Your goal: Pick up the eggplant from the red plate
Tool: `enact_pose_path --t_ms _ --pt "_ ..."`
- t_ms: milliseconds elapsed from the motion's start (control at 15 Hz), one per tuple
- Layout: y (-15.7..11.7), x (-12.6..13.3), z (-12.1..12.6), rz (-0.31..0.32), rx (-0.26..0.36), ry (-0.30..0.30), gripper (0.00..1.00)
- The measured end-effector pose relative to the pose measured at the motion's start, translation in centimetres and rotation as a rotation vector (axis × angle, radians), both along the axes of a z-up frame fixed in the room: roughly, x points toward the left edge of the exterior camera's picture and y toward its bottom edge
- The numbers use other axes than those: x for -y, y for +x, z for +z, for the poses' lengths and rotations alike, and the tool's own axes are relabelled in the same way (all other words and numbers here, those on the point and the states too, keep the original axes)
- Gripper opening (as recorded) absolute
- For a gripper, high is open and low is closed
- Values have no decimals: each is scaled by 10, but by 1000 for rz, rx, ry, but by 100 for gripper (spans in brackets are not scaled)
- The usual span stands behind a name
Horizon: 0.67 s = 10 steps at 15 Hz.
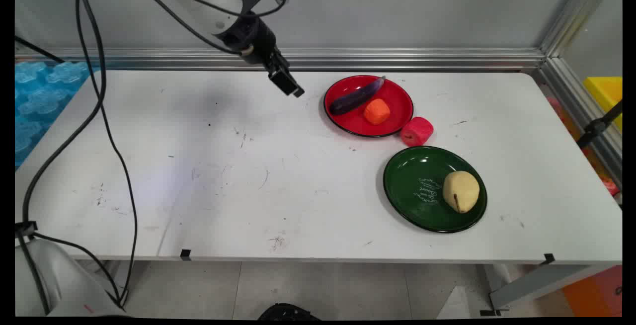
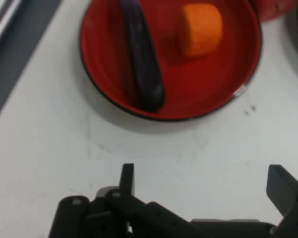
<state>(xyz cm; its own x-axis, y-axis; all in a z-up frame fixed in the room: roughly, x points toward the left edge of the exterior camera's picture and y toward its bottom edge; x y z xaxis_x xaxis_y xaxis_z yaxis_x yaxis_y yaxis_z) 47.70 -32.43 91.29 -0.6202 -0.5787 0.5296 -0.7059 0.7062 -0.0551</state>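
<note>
Claw point(image 1: 289, 84) hangs above the bare tabletop point(image 1: 223, 176), fingers spread apart and holding nothing, just left of the red plate point(image 1: 392, 97). That plate carries an eggplant point(image 1: 355, 97) and an orange chunk point(image 1: 376, 111), side by side. A pink piece point(image 1: 417, 131) sits beside its rim; a pear point(image 1: 461, 192) rests on the green plate point(image 1: 417, 191), well apart from the claw. Nearest item: the eggplant.

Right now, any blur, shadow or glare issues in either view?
Main view: sharp, soft shadow beside the red plate, mild sheen on the green plate. Hand view: slightly soft; eggplant and orange piece still readable, open gripper dark, no glare.
</note>
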Motion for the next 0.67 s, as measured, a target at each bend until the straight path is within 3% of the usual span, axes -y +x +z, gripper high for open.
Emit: enact_pose_path --t_ms 667 --pt "-29 57 -3 6 -47 -87 100"
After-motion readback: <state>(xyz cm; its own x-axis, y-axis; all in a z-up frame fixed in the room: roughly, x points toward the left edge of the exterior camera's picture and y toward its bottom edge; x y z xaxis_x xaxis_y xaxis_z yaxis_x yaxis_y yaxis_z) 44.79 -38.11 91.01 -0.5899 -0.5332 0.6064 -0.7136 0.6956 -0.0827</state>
